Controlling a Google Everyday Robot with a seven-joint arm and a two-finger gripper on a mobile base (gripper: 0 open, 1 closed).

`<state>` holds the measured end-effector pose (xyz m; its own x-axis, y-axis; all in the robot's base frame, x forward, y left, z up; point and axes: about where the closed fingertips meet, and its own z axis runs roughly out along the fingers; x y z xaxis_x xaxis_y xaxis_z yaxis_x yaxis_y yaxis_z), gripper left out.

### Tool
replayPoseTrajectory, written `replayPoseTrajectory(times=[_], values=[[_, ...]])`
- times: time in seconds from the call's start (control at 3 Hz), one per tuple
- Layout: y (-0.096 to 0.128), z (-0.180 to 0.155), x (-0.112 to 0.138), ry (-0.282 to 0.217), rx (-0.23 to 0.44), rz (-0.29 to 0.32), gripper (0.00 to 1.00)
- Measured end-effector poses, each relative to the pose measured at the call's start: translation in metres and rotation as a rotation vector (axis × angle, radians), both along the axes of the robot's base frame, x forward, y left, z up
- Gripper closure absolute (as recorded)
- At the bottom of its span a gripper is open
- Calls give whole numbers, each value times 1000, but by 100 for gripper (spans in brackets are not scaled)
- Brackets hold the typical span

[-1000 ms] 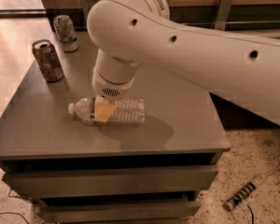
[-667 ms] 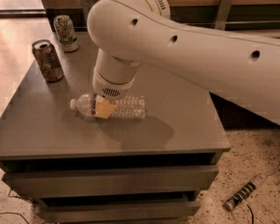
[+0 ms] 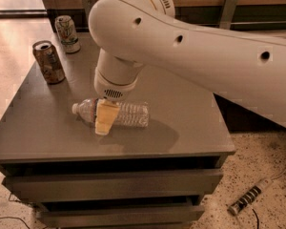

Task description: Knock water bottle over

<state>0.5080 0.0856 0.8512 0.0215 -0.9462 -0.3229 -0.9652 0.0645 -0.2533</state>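
1. Lying on its side near the middle of the tabletop [image 3: 190,128], the water bottle [image 3: 131,113] had its white cap pointing left and its base pointing right, its long axis roughly along the front edge.
2. The hand [image 3: 106,118] hung down from the wrist over the bottle's cap-side half, its pale yellow part crossing the bottle on the camera side.
3. Whether the hand was apart, together or clamped on the bottle could not be told.
4. The knock-over looked done; a straight lift would likely clear the bottle.
5. 2 upright cans, the brown can [image 3: 48,62] and the white-and-green can [image 3: 67,34], stood well apart from it at the back left.
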Motion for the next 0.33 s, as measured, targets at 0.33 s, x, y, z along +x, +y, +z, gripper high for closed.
replayPoseTrajectory(times=[0.33], values=[[0,0,0,0,0,0,0]])
